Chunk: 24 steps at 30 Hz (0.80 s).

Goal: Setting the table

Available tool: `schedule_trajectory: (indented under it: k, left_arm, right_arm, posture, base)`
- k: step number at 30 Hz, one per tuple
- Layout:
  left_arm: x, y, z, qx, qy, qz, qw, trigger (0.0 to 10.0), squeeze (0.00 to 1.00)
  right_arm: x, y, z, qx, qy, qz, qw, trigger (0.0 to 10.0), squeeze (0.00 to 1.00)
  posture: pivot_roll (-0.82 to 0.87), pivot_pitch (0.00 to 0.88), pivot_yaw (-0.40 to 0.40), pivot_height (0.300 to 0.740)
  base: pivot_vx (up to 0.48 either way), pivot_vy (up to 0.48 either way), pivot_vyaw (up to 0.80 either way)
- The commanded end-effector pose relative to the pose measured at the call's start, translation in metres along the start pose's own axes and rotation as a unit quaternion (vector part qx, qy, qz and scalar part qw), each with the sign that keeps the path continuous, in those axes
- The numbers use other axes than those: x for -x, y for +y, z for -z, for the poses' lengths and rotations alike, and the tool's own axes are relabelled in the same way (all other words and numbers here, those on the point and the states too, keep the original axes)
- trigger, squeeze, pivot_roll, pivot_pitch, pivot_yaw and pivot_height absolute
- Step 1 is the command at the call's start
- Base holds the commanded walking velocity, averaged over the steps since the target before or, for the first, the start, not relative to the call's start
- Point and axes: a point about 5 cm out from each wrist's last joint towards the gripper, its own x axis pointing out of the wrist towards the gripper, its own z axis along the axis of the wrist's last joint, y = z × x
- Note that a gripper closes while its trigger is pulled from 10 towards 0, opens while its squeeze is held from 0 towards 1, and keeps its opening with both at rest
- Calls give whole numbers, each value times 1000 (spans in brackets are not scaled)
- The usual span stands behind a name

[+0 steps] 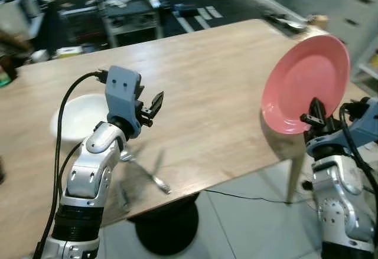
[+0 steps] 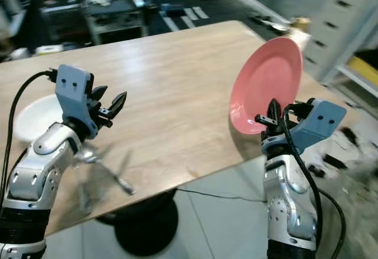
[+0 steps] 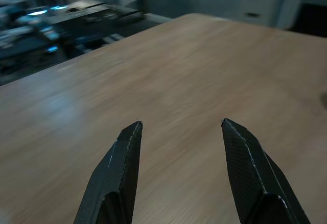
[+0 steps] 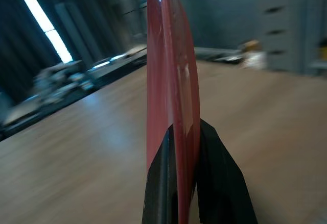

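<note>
Light wooden table (image 1: pixel 212 82) carries one white bowl (image 1: pixel 82 117), one metal spoon and one metal fork (image 1: pixel 150 176), all behind the raised, released left pincer (image 1: pixel 155 107). Right pincer (image 1: pixel 313 117) grasps one round pink plate (image 1: pixel 307 82) upright at the table's edge.

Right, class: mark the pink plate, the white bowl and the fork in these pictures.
pink plate (image 1: pixel 301 85), left eye view, on the middle of its face.
white bowl (image 1: pixel 82 114), left eye view, on its inside, left of the left arm.
fork (image 1: pixel 155 179), left eye view, on its handle near the table edge.

Pale tiled floor (image 1: pixel 254 212), grey drawer unit (image 2: pixel 331 23), cluttered dark bench (image 1: pixel 124 11) behind
</note>
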Motion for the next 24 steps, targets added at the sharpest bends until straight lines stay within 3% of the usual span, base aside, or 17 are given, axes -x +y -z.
schedule_trajectory:
  k: [1,24]
  left_arm:
    - [2,0,-1,-2,0,-4,1000,10000,0]
    - [1,-2,-2,-9,3,2,1000,10000,0]
  right_arm:
    - [2,-4,3,0,8,11,1000,10000,0]
    - [2,-2,10,4,20,18,1000,10000,0]
  posture:
    - [-86,55,105,740]
    - [-82,55,112,740]
  base:
    - [0,0,-800]
    - [0,0,-800]
